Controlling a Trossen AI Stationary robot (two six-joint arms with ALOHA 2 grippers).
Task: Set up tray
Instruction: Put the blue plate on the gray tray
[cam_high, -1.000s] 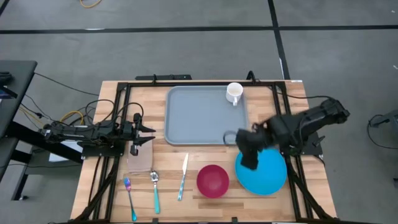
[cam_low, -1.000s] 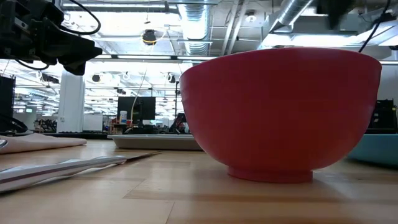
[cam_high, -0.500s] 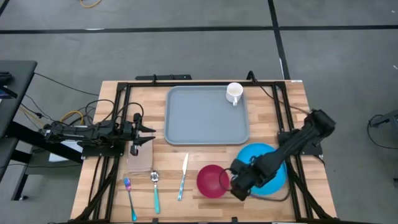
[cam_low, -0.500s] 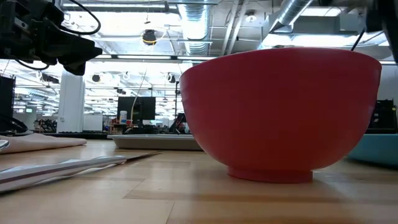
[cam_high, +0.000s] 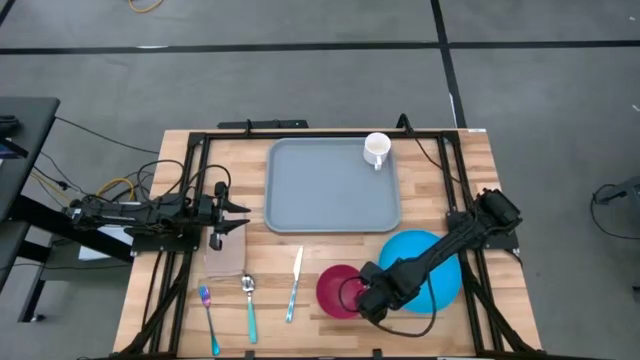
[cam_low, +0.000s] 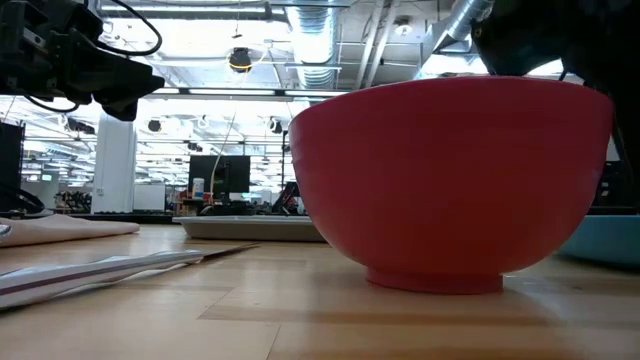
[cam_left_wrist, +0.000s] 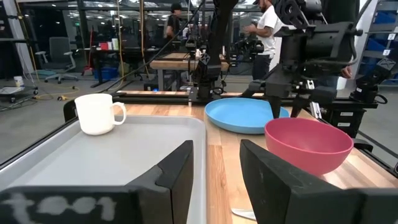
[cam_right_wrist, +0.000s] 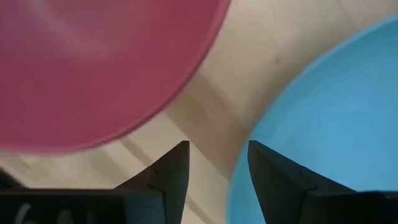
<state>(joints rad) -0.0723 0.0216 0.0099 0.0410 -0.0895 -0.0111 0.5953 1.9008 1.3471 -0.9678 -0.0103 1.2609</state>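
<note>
The grey-blue tray (cam_high: 333, 185) lies on the far middle of the table, with a white mug (cam_high: 377, 149) standing in its far right corner. A red bowl (cam_high: 338, 291) and a round blue plate (cam_high: 428, 268) sit side by side near the table's near edge. My right gripper (cam_high: 371, 298) is open and points down over the gap between the bowl (cam_right_wrist: 93, 68) and the plate (cam_right_wrist: 323, 124), touching neither. My left gripper (cam_high: 236, 215) is open and waits at the table's left, beside the tray's left rim.
A folded napkin (cam_high: 225, 255) lies under the left gripper. A fork (cam_high: 208, 318), a spoon (cam_high: 249, 305) and a knife (cam_high: 295, 283) lie along the near edge, left of the bowl. A black frame (cam_high: 190, 180) borders the table. People stand in the room beyond.
My right gripper has moved from above the tray's near right corner toward the table's near edge and downward, passing over the blue plate, and now sits between the bowl and the plate. Bowl, plate, tray and mug have stayed in place.
</note>
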